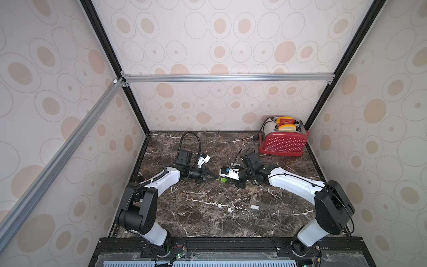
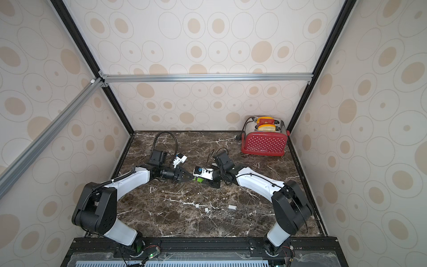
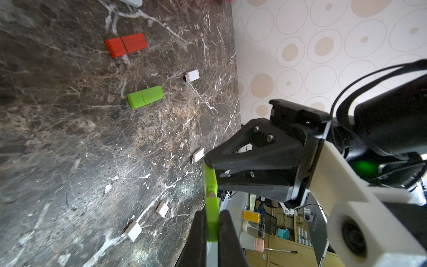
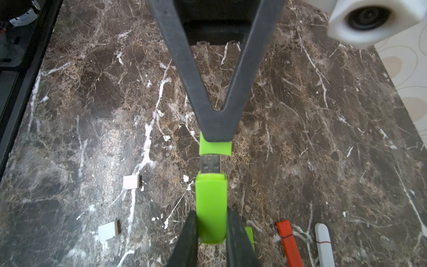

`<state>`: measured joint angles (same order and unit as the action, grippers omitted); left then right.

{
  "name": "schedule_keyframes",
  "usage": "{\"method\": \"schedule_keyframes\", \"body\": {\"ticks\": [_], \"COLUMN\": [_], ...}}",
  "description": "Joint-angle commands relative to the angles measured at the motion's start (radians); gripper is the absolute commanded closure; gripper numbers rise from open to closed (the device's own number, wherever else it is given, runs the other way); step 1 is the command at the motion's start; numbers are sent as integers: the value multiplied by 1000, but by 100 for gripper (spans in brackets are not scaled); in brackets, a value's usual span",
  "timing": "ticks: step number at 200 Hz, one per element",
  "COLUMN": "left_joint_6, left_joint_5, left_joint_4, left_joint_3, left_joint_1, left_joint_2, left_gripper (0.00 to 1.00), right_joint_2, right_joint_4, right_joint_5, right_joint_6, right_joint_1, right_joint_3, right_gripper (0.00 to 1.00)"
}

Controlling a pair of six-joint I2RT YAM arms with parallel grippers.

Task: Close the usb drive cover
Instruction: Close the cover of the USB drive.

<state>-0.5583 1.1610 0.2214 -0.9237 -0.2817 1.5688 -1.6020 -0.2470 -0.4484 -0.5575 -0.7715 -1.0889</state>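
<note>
While the right gripper (image 4: 211, 224), closed on the green USB drive body (image 4: 210, 196), faces the left gripper (image 4: 216, 135), pinched shut on the green cap (image 4: 215, 148), over the marble tabletop (image 4: 323, 138), the bare metal plug (image 4: 209, 164) may jam or lever the cap free if slightly tilted.

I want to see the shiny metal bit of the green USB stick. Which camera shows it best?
The right wrist view: the metal plug faces the camera, bare between cap and body. The left wrist view shows only a sliver, edge-on. In both top views it is too small to see.
</note>
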Motion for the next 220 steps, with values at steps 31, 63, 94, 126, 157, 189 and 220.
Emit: {"method": "schedule_keyframes", "body": {"ticks": [31, 63, 94, 126, 157, 189, 220], "left_joint_6": [149, 167, 67, 0, -23, -17, 34], "left_joint_5": [22, 37, 40, 54, 82, 85, 67], "left_joint_4": [110, 152, 99, 64, 61, 65, 111], "left_joint_3": [-37, -61, -48, -49, -58, -57, -76], "left_joint_1": [-12, -10, -13, -11, -10, -8, -2], "left_joint_2": [5, 9, 20, 28, 28, 39, 47], "left_gripper": [100, 100, 100, 100, 100, 100, 100], "right_joint_2": [0, 1, 3, 2, 4, 3, 7], "right_joint_4": [30, 20, 22, 17, 4, -6, -13], "right_joint_5": [5, -18, -19, -18, -13, -9, -6], "right_joint_6": [-7, -7, 0, -4, -20, -33, -41], "right_joint_1": [-21, -15, -13, -13, -14, -14, -14], "right_joint_3": [-12, -9, -10, -9, -7, -7, -5], "right_gripper": [100, 100, 100, 100, 100, 100, 100]}}
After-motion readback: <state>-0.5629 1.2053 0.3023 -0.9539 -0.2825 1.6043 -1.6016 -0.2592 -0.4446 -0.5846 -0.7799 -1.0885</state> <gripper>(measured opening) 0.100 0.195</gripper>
